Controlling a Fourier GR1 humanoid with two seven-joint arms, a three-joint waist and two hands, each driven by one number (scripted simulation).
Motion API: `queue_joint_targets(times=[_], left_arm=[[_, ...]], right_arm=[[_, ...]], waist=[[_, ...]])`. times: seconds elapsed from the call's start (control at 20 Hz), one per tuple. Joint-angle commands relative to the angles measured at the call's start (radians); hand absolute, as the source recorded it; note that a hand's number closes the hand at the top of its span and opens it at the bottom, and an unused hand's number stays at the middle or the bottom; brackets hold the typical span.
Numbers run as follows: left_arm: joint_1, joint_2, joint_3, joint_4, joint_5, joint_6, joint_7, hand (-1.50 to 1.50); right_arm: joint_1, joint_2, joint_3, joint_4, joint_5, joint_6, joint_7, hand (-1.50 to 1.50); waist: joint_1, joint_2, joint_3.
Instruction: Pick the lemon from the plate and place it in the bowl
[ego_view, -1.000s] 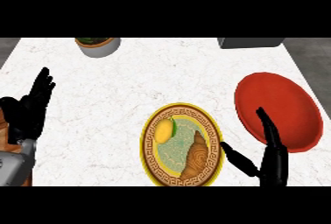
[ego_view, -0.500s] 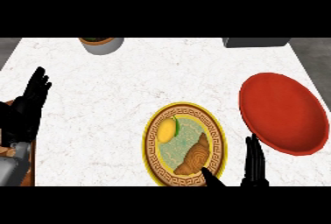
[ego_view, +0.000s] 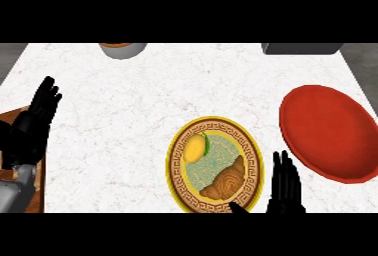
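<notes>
The yellow lemon (ego_view: 195, 147) lies on the upper left part of a gold-rimmed patterned plate (ego_view: 254, 150), beside a brown croissant (ego_view: 226, 182). The red bowl (ego_view: 329, 131) sits to the plate's right. My right hand (ego_view: 285, 189) is open, fingers straight and pointing up, just off the plate's lower right rim and well short of the lemon. At the counter's left edge my left hand (ego_view: 34, 125) rests open, fingers up.
A grey pot (ego_view: 122, 49) with brown contents stands at the far edge, left of centre. A dark grey box (ego_view: 303, 48) sits at the far right corner. White marble counter lies bare between the plate and the far edge.
My right hand has drawn back toward the view's lower edge and stands more upright beside the plate. The view has shifted slightly; the left hand stays put.
</notes>
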Motion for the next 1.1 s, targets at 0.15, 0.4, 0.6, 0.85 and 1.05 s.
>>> queue_joint_targets(times=[0.15, 0.4, 0.6, 0.85, 1.05], left_arm=[[0.001, -0.023, -0.033, -0.025, -0.013, -0.006, 0.002, 0.0], [-0.004, -0.042, -0.032, -0.013, -0.024, 0.0, -0.008, 0.0], [-0.021, -0.037, -0.019, -0.001, -0.017, -0.011, 0.008, 0.0], [-0.024, -0.041, -0.028, 0.003, -0.03, -0.019, 0.014, 0.0], [0.02, -0.027, 0.004, -0.018, -0.022, -0.031, 0.002, 0.0]], right_arm=[[-0.136, 0.005, 0.118, -0.106, 0.095, 0.438, 0.386, -1.5], [-0.398, 0.005, 0.179, -0.108, -0.039, 0.698, 0.658, -1.5], [-0.495, 0.005, 0.163, -0.039, -0.181, 0.786, 0.784, -1.5], [-0.608, 0.005, 0.155, 0.071, -0.307, 0.788, 0.878, -1.5], [-0.712, 0.004, 0.143, 0.164, -0.24, 0.774, 0.865, -1.5]], waist=[[0.039, 0.005, 0.005], [0.05, 0.007, 0.01], [0.048, 0.008, 0.01], [0.046, 0.006, 0.011], [0.037, -0.001, 0.012]])
